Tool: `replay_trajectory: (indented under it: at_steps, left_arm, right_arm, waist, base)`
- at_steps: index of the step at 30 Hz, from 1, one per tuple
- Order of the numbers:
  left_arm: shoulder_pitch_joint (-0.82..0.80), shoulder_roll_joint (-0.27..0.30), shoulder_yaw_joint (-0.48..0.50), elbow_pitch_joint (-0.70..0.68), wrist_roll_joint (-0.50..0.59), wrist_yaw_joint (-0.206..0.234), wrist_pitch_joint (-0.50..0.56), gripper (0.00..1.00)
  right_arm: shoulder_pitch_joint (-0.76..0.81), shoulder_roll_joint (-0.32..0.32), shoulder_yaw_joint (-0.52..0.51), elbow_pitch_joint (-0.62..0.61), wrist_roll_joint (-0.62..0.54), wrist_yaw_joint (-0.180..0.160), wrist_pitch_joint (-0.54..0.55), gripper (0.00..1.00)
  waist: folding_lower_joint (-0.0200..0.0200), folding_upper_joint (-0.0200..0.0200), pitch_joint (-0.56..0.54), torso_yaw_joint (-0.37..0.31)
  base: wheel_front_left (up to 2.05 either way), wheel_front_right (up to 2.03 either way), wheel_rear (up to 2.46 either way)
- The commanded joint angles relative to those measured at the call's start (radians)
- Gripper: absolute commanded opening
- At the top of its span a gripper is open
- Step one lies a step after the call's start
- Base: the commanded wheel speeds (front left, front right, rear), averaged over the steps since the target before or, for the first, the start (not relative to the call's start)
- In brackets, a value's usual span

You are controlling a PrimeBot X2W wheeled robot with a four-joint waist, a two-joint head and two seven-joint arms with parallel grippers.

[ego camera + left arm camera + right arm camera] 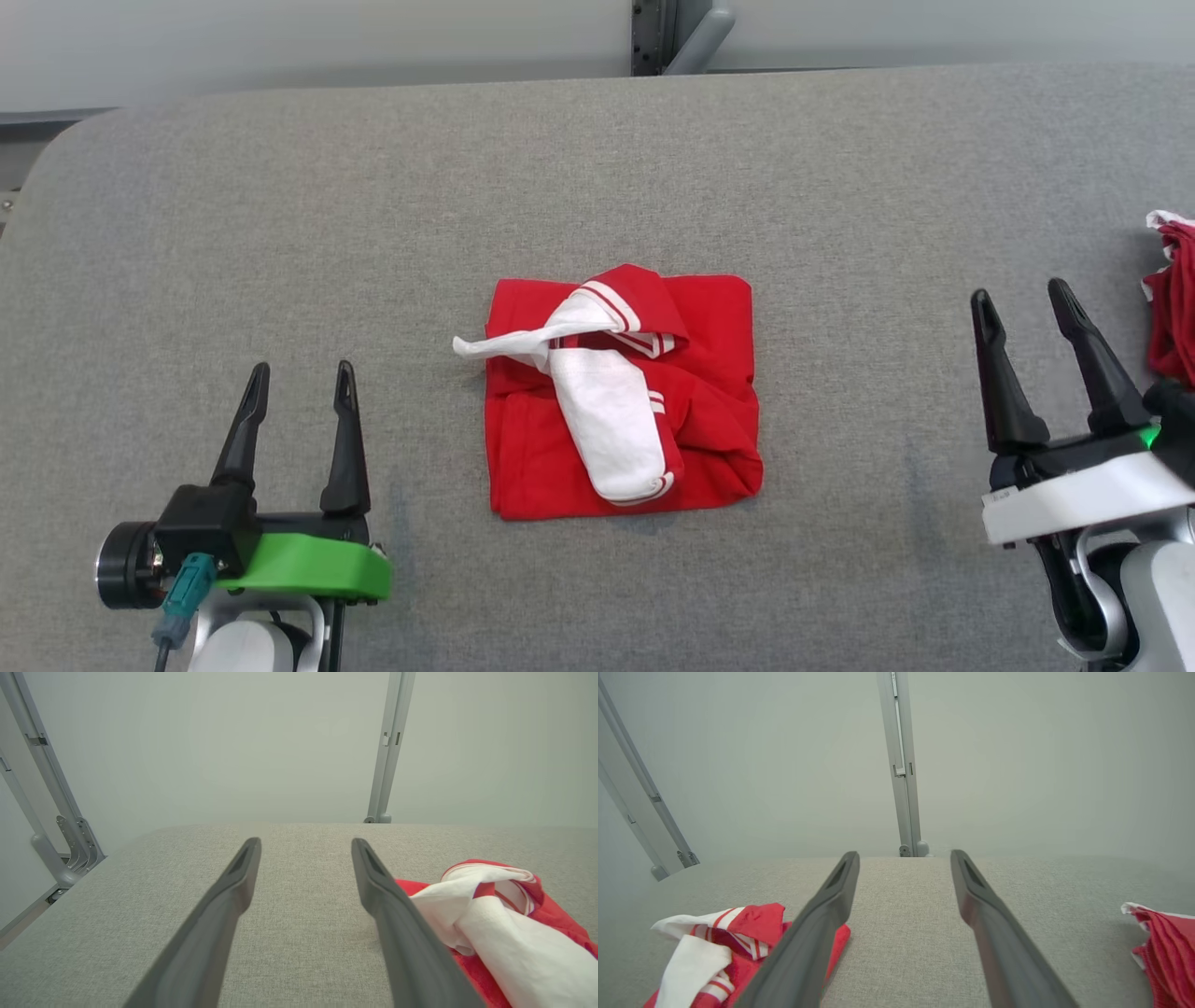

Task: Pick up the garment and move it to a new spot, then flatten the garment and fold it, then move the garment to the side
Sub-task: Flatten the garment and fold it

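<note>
A red garment with white sleeves and striped trim lies folded into a rough square at the middle of the grey padded table. One white sleeve lies diagonally over its top. My left gripper stands open at the lower left, well apart from the garment. At the right my right gripper is open too, with nothing between its fingers. The left wrist view has the garment to the right of the left gripper. In the right wrist view the garment lies left of the right gripper.
Another red and white cloth lies bunched at the table's right edge, close beside my right arm, and at the right in the right wrist view as a cloth. A grey metal post stands behind the table's far edge against a pale wall.
</note>
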Motion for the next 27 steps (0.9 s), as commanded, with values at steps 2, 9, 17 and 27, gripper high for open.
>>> replay_trajectory:
  at_steps: [2, 9, 17, 27]
  left_arm:
    - [0.030, 0.015, 0.003, -0.011, -0.003, 0.005, 0.013, 1.00]
    - [0.082, 0.029, -0.002, -0.049, -0.009, 0.011, 0.048, 1.00]
    - [0.085, 0.030, -0.015, -0.068, -0.015, 0.016, 0.066, 1.00]
    - [0.028, 0.016, -0.044, -0.061, -0.015, 0.008, 0.056, 1.00]
  right_arm:
    - [0.035, -0.003, -0.013, 0.026, -0.014, 0.000, -0.036, 1.00]
    - [0.068, -0.005, -0.010, 0.086, -0.007, 0.000, -0.079, 1.00]
    - [0.051, -0.016, 0.000, 0.121, 0.013, 0.000, -0.088, 1.00]
    - [-0.041, -0.038, 0.079, 0.204, 0.036, 0.000, -0.071, 0.00]
  waist:
    - [-0.0001, 0.0000, -0.025, -0.014]
    - [-0.0001, 0.0000, -0.051, -0.022]
    - [-0.0001, 0.0000, -0.047, -0.010]
    - [-0.0001, 0.0000, -0.006, 0.062]
  base:
    - [0.00, 0.00, 0.00]
    - [0.00, 0.00, 0.00]
    - [0.00, 0.00, 0.00]
    - [0.00, 0.00, 0.00]
